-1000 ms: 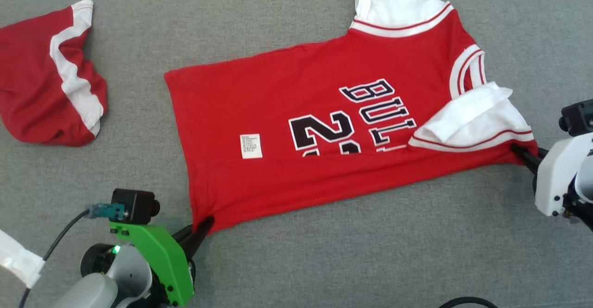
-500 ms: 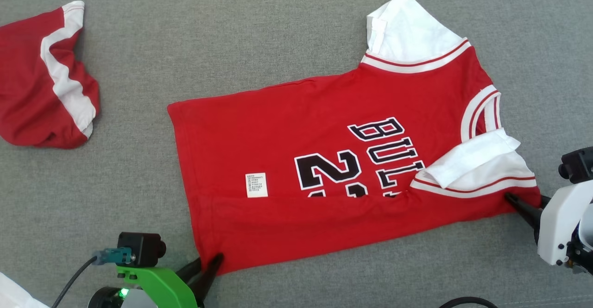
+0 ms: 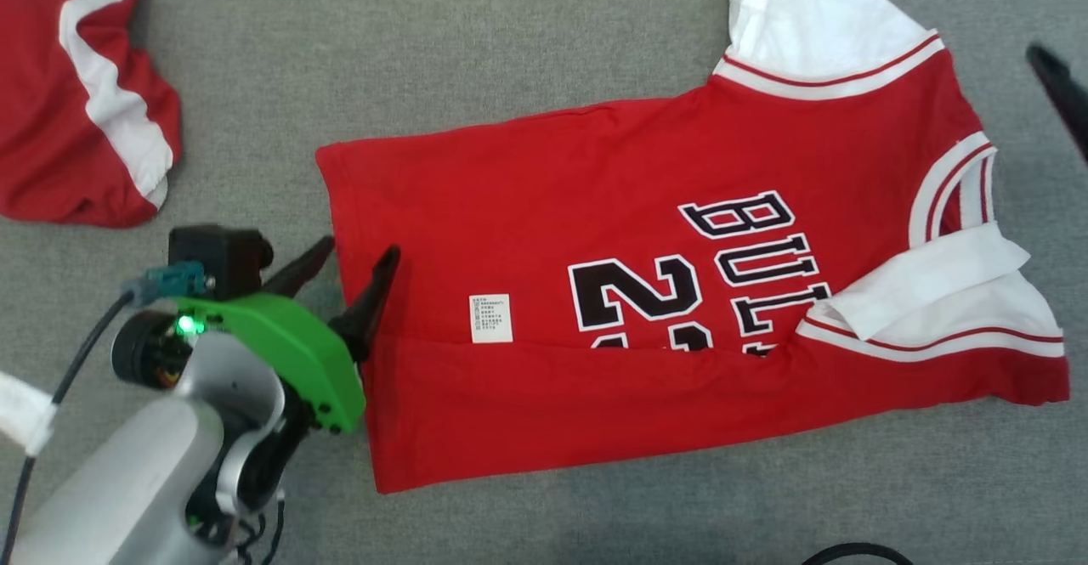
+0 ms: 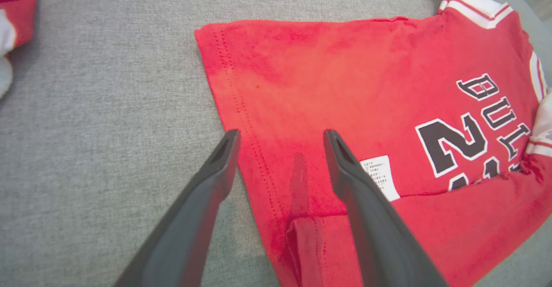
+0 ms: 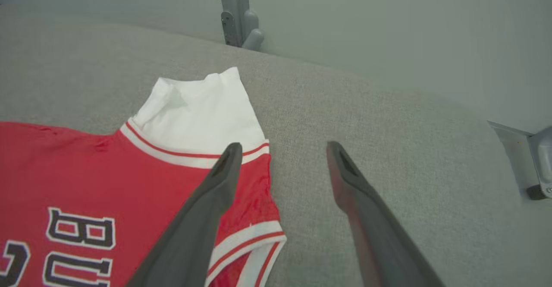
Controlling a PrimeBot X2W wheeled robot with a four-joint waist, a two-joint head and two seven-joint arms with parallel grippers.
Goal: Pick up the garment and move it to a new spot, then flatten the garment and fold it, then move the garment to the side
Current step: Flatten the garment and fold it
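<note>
**Jersey's got one fold in, both claws empty**

The red jersey lies flat mid-desk, with its near long edge flipped up over the number. That looks like fold one to me. The left claw is spread, straddling the hem. The right claw is spread by the far white sleeve, probably lining up the next fold. Red shorts sit at the far-left corner.
</note>
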